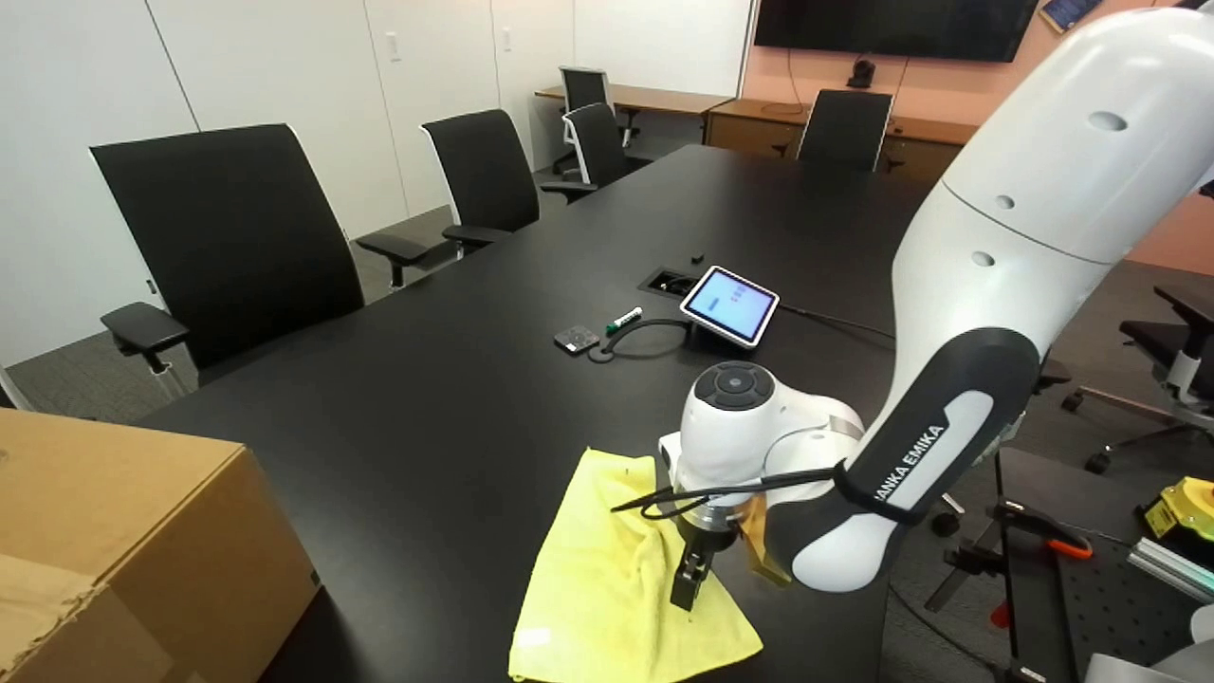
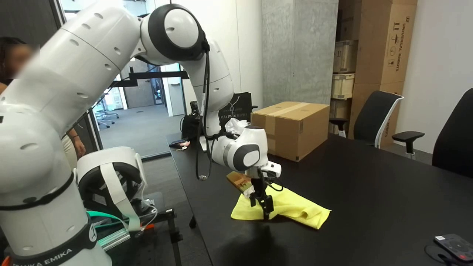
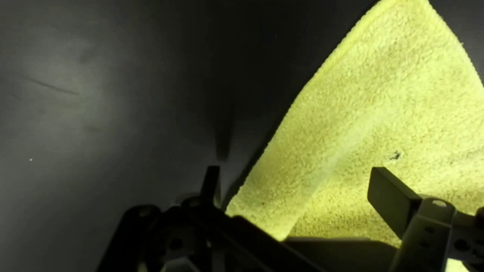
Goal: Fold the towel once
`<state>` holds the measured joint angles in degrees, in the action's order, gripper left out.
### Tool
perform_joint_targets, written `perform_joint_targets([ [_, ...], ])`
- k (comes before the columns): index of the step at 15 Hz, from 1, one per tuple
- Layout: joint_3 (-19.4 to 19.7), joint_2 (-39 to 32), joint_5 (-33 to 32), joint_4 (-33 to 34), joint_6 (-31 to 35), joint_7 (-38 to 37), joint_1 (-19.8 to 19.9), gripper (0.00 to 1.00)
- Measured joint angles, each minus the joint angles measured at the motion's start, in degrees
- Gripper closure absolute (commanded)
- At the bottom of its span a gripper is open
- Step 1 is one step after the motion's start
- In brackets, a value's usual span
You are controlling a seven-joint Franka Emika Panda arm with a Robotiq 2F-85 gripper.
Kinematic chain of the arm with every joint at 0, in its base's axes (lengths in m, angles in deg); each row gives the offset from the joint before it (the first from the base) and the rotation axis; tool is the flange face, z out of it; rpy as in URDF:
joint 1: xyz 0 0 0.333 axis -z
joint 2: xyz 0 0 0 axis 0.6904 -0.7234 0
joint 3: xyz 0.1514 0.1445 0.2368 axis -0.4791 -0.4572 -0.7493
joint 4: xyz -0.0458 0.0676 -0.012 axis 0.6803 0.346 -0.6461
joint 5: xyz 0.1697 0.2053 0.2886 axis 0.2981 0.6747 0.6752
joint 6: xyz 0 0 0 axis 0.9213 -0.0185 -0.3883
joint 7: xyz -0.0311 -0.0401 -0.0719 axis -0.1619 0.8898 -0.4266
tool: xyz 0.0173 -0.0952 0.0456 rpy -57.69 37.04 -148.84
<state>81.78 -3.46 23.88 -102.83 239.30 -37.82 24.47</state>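
Note:
The yellow-green towel lies on the black table with wrinkles and a fold ridge in it. It shows in both exterior views [image 1: 588,588] [image 2: 295,205] and in the wrist view [image 3: 370,105]. My gripper points down over the towel near its edge in both exterior views [image 1: 687,586] [image 2: 263,207]. In the wrist view the gripper [image 3: 297,185] is open, with its fingers wide apart and nothing held. The towel's edge runs between the fingers: one finger is over bare table, the other over the towel. I cannot tell whether the fingertips touch the cloth.
A brown cardboard box [image 1: 190,550] stands on the table near the towel, also in the other exterior view [image 2: 295,129]. A tablet on a stand [image 1: 730,305], a green marker [image 1: 624,320] and a small dark square [image 1: 576,340] lie farther along. A black device [image 2: 456,246] lies near the edge.

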Motion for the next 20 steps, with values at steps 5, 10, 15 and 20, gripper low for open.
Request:
perform_joint_targets([
  [5, -1.15, -0.14, 1.03, -1.20, -1.40, -1.26, -0.57, 0.00],
  [10, -5.87, -0.15, 3.37, -1.21, -1.87, 1.22, 3.57, 0.00],
  [15, -7.21, -0.19, 3.69, -1.21, -1.39, 3.41, 6.46, 0.00],
  [20, -7.10, -0.74, 3.69, -1.22, -1.26, 3.55, 6.52, 0.00],
])
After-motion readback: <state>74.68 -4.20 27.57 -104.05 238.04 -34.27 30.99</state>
